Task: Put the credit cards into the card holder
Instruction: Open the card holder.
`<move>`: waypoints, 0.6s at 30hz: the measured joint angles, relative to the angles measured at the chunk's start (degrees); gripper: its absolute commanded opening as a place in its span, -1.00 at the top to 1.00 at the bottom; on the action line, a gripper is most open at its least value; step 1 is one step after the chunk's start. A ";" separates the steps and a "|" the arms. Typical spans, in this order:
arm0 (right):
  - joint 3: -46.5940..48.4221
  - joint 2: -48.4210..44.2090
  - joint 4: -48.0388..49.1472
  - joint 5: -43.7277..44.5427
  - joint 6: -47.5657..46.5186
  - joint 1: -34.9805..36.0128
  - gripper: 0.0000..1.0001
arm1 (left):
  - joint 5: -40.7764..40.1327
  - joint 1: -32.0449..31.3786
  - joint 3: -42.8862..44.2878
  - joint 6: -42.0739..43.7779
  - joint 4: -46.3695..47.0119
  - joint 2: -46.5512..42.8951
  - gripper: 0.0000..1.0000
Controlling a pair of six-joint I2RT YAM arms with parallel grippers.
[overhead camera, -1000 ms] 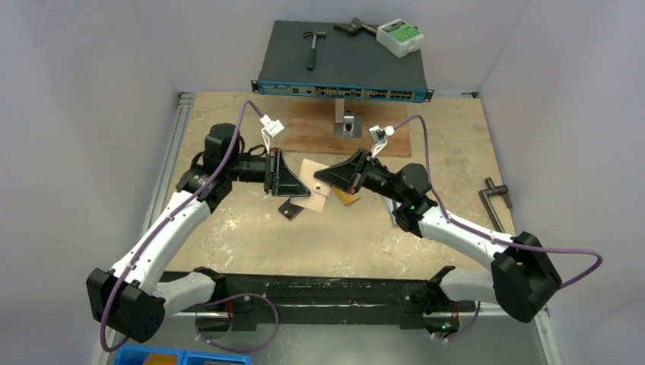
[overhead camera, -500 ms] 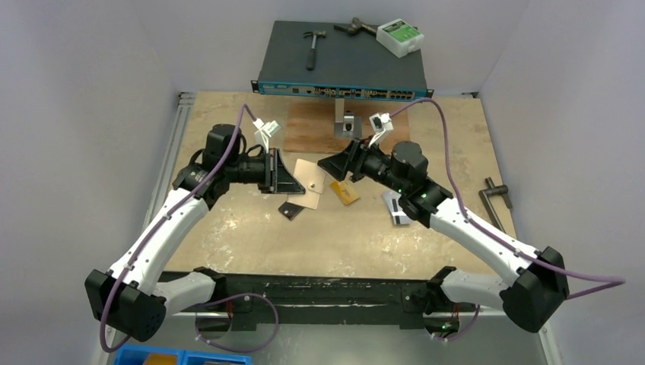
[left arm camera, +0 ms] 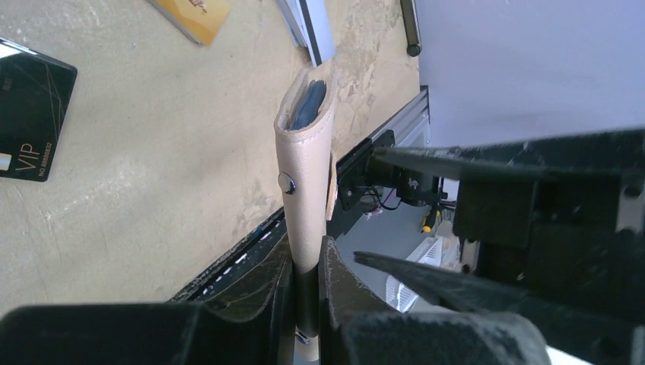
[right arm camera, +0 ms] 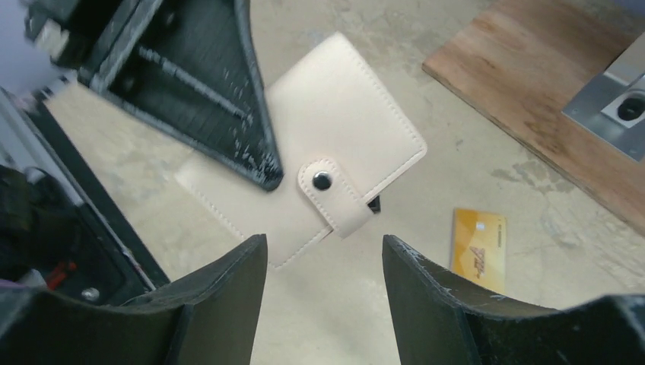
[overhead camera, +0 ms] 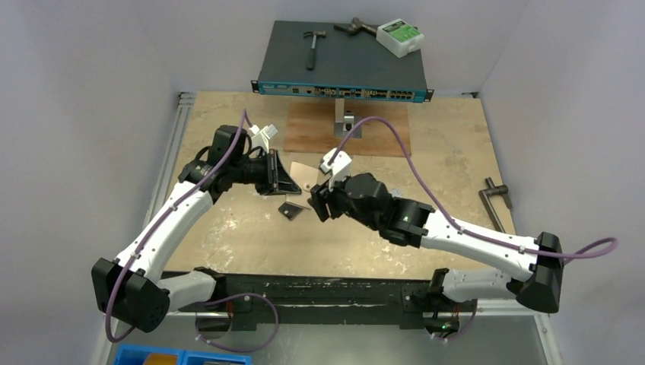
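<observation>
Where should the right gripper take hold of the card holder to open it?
By the snap tab, coming in from the free edge opposite the left gripper. The holder is snapped shut, that gripper clamps its other edge, and the tab juts past the free edge, likely giving fingers something to pinch.

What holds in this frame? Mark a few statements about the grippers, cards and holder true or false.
1. The left gripper clamps the card holder. True.
2. The right gripper holds the orange card. False: its jaws stand open and empty; that card lies on the table.
3. The black card lies on the table. True.
4. The card holder rests on the wooden board. False: it is beside the board, in the left gripper.
</observation>
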 measured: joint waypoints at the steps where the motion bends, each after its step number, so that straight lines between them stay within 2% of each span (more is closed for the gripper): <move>1: 0.00 0.59 -0.68 2.10 -1.88 1.86 -0.11 | -0.07 0.22 0.00 -0.33 -0.15 0.04 1.00; 5: 0.00 1.64 -0.57 9.73 -9.09 7.15 -0.10 | -0.04 0.63 -0.02 -1.64 -0.33 0.39 1.00; 12: -0.44 1.92 4.92 21.38 -19.45 10.88 -0.06 | 0.46 0.68 -0.04 -3.02 -0.33 1.05 1.00; 18: -1.44 4.26 9.55 24.98 -24.33 11.98 -0.04 | 0.90 0.70 -0.04 -3.19 -0.33 1.05 1.00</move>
